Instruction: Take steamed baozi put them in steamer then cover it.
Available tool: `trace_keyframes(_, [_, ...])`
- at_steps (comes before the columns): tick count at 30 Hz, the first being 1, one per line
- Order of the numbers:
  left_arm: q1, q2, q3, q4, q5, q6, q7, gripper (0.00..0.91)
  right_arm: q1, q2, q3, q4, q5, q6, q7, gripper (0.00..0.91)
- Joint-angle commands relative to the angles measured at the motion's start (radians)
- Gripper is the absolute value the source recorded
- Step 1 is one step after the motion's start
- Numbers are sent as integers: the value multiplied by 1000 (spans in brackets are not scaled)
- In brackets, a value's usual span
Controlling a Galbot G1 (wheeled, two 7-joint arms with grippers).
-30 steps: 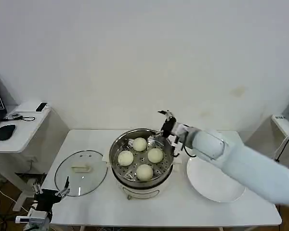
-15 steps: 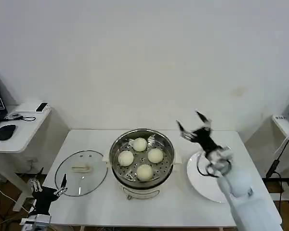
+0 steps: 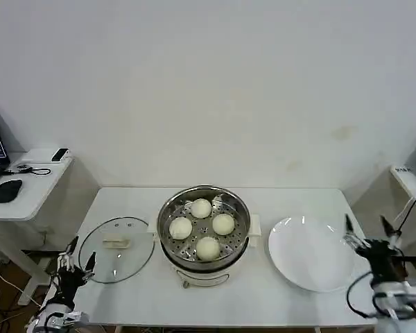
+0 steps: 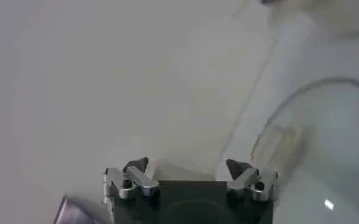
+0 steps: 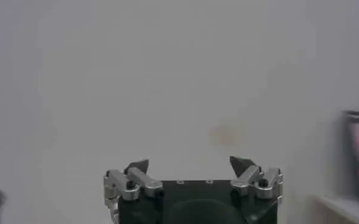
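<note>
The steel steamer stands at the table's middle with several cream-white baozi on its perforated tray. The glass cover with its cream bar handle lies flat on the table to the steamer's left, and shows as the cover in the left wrist view. My left gripper is open and empty, low at the table's front left corner, beside the cover. My right gripper is open and empty, off the table's right edge past the plate. Each wrist view shows its own gripper, left and right, wide apart.
A flat white plate sits to the right of the steamer. A side desk with a mouse and devices stands at the far left. A white wall runs behind the table.
My right arm has pulled back from the steamer's far rim, swung right over the plate and out to the table's right edge. The left gripper has shifted slightly.
</note>
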Motion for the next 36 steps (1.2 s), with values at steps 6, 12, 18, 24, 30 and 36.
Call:
trace_keyframes(6, [-152, 61, 101, 177, 218, -32, -43, 907, -182, 153, 128, 95, -19, 5, 21, 907])
trace_keyframes(12, [-157, 53, 119, 191, 217, -32, -42, 907, -186, 154, 139, 97, -21, 5, 22, 907])
trace_keyframes(18, [-183, 46, 128, 188, 221, -30, -38, 907, -182, 164, 123, 86, -37, 10, 21, 907])
trace_keyframes(24, [-220, 42, 151, 216, 236, -20, -24, 907, -185, 172, 114, 75, -51, 9, 18, 907])
trace_keyframes(30, [-259, 40, 179, 276, 246, -13, -24, 907, -195, 180, 122, 74, -62, 10, 10, 907])
trace_keyframes(36, [-298, 38, 199, 302, 250, -6, -25, 907, -195, 185, 128, 70, -66, 10, 3, 907])
